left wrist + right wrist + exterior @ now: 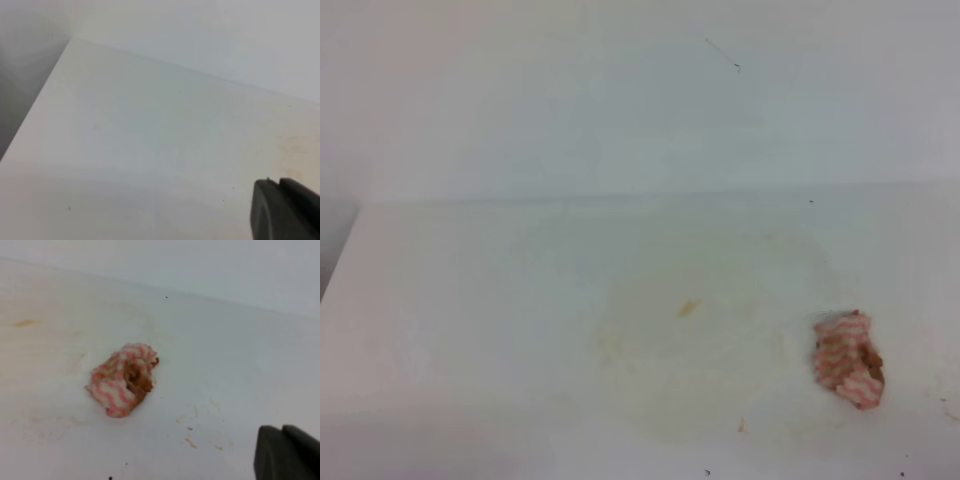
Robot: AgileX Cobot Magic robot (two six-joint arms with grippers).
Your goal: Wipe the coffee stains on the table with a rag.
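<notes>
Rag bunched on table, beside faint coffee stains; right gripper closed, empty (left gripper unreadable).

The counter is a wide, flat white surface with a matte finish, meeting a plain pale wall along its far edge. Across its middle spreads a faint yellowish film of coffee stains, roundish and washed out, with one small amber streak near the centre (the darkest mark in the patch). Just beside the right edge of the film lies a rag, a bunched wad of pink-and-white striped cloth with brown soiling in its folds. A few small brown flecks sit on the counter near the rag, and tiny dark specks dot the front edge.
</notes>
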